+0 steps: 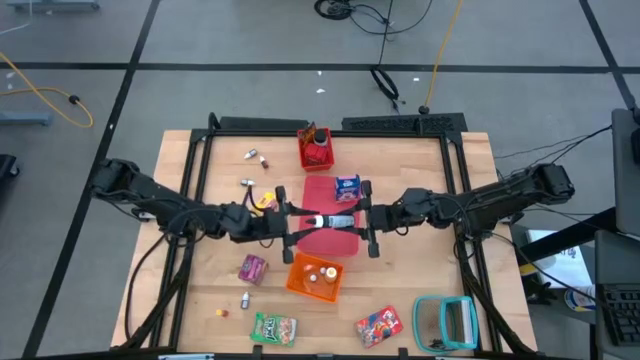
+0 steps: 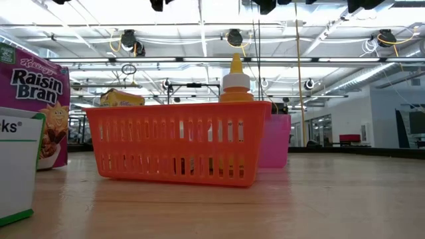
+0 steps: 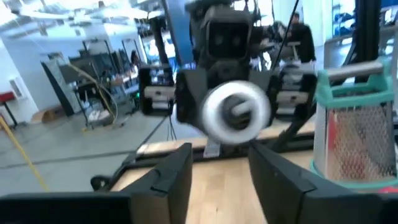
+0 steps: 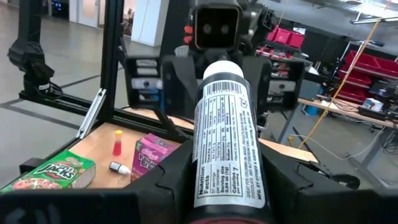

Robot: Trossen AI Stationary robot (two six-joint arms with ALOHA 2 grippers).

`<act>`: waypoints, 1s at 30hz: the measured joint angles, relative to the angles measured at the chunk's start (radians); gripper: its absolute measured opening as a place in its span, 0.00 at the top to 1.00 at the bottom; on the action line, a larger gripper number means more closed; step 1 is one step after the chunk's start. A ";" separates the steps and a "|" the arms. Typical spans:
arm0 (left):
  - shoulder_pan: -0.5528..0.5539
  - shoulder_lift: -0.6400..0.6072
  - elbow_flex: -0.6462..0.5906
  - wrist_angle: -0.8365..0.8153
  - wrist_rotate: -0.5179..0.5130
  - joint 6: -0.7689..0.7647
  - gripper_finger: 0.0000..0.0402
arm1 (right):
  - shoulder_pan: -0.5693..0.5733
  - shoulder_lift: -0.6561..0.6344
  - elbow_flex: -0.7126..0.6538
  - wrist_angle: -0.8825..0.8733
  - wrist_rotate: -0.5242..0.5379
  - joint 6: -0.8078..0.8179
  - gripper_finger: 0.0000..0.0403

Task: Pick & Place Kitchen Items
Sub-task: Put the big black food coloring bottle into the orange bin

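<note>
white-capped bottle [image 4: 222, 130] lying level between the arms, cap toward left gripper [image 1: 290, 222], base clamped in right gripper [image 1: 366, 222], left fingers [image 3: 168, 177] apart around cap

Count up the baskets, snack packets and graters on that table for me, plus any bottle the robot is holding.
Baskets: 2, the orange basket and the red basket
Snack packets: 5, the green, red, purple, blue and yellow packets
Graters: 1, the teal grater
Bottles held by the robot: 1, the white bottle
Total: 9
</note>
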 joint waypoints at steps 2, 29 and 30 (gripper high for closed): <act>-0.002 0.000 0.000 0.023 0.000 0.014 0.54 | 0.000 0.001 0.000 -0.002 0.001 -0.001 0.68; 0.037 0.010 0.000 0.127 0.206 0.042 0.54 | 0.000 0.001 0.000 0.026 -0.005 -0.020 0.68; 0.037 0.010 0.000 0.128 0.206 0.043 0.57 | 0.000 0.001 0.000 0.025 -0.005 -0.020 0.68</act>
